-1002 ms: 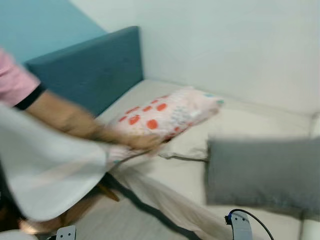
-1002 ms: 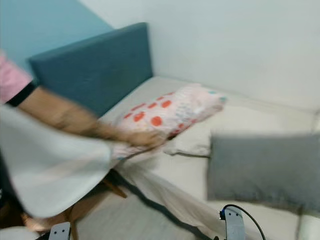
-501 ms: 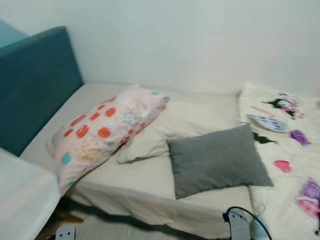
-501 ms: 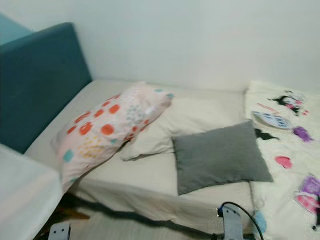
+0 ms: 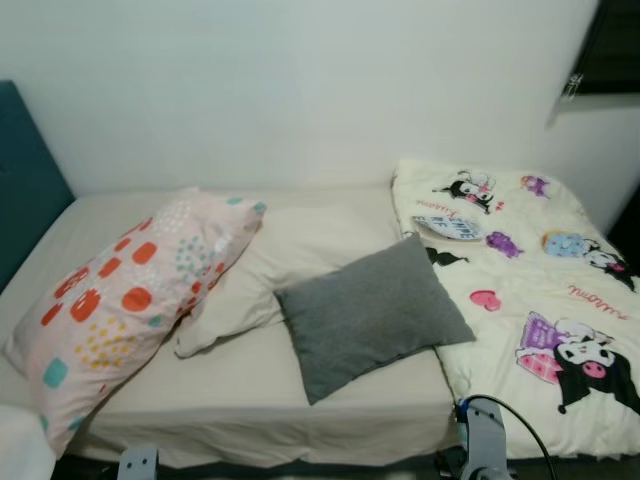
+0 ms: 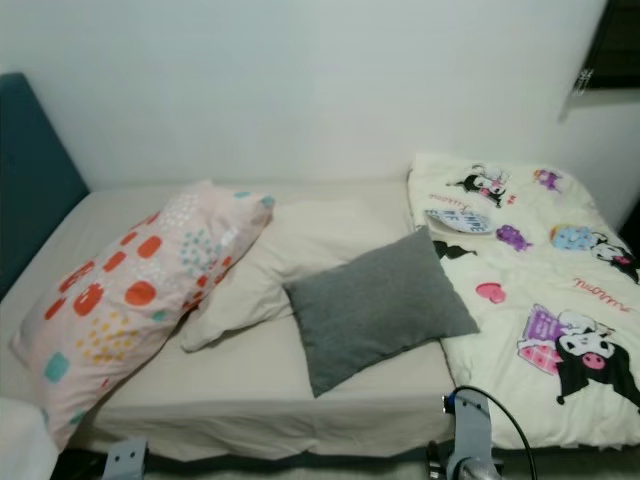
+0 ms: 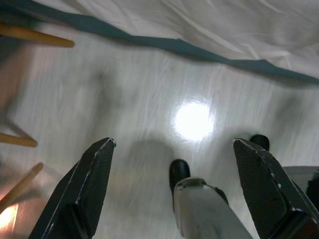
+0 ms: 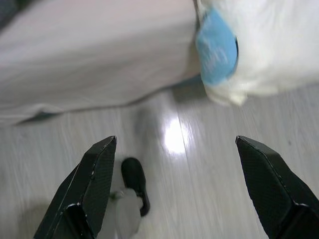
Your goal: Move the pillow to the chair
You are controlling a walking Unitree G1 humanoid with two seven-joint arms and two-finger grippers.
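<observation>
The head camera has swung to the right since a second ago: the person who was reaching over the spotted pillow is gone from the picture, the blue headboard [image 5: 25, 190] has slid to the left edge, and the cartoon blanket [image 5: 530, 290] on the right half of the bed [image 5: 250, 385] has come into sight. The white chair seen earlier at the lower left is now only a pale corner [image 5: 20, 450] at the bottom left.

The grey pillow [image 5: 370, 312] lies flat near the middle of the bed, close to the front edge, its right corner touching the blanket. Just to its left a cream pillow [image 5: 265, 275] lies partly under it and partly under the spotted pillow [image 5: 125, 300], which slants from the middle of the bed down to the front left corner of the mattress.

The front edge of the bed runs across the bottom of the head views, with the sheet hanging over it. Both arms hang low in front of it. The left gripper [image 7: 174, 184] has its fingers spread wide over bare pale floor [image 7: 149, 99], with wooden chair legs [image 7: 35, 36] to one side. The right gripper [image 8: 177, 186] is also spread wide above the floor, near the hanging sheet and a blue patch of blanket [image 8: 215, 52].
</observation>
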